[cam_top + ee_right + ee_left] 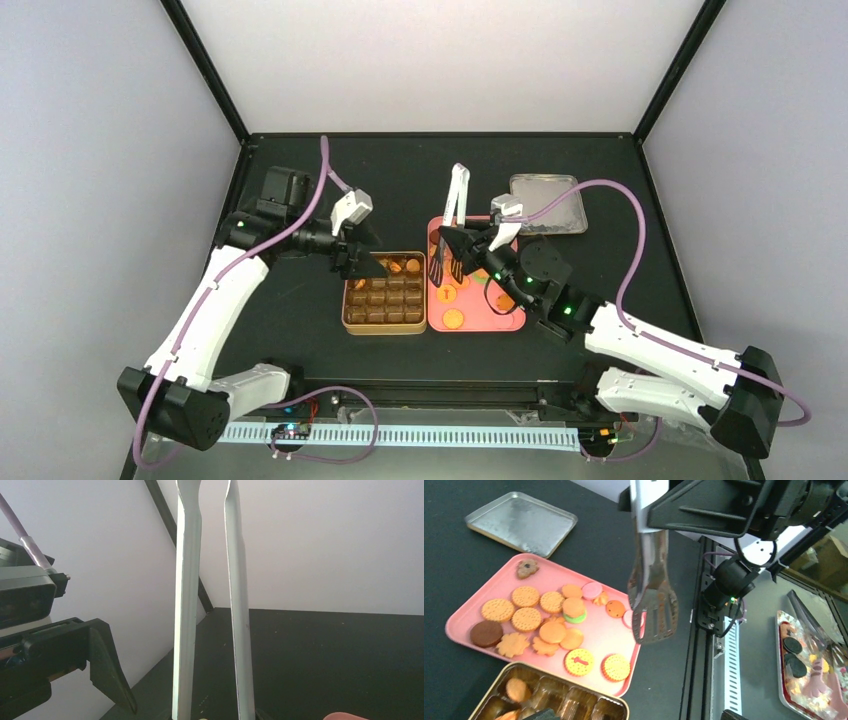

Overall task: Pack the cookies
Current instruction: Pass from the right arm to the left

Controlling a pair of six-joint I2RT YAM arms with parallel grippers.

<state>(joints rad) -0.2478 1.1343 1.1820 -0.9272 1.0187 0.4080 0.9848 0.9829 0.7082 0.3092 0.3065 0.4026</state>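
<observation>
Cookies [551, 625], mostly round and orange with a few flower shapes, a pink and a dark brown one, lie on the pink tray [596, 647]. A few orange cookies [517, 689] sit in the gold tin [385, 325] left of the tray. My left gripper [367, 250] hangs open over the tin's far end, only its fingertips [541, 714] showing in the left wrist view. My right gripper [475, 243] is shut on the metal tongs [651, 595], whose slotted heads hover over the tray's edge, partly hiding a pale pink cookie [627, 619]. The tongs' arms [187, 630] rise in front of the right wrist camera.
The tin's silver lid [545, 203] lies behind the tray on the right. In the left wrist view, a second tray [809, 675] with dark cookies sits lower down beyond the table's metal frame [704, 645].
</observation>
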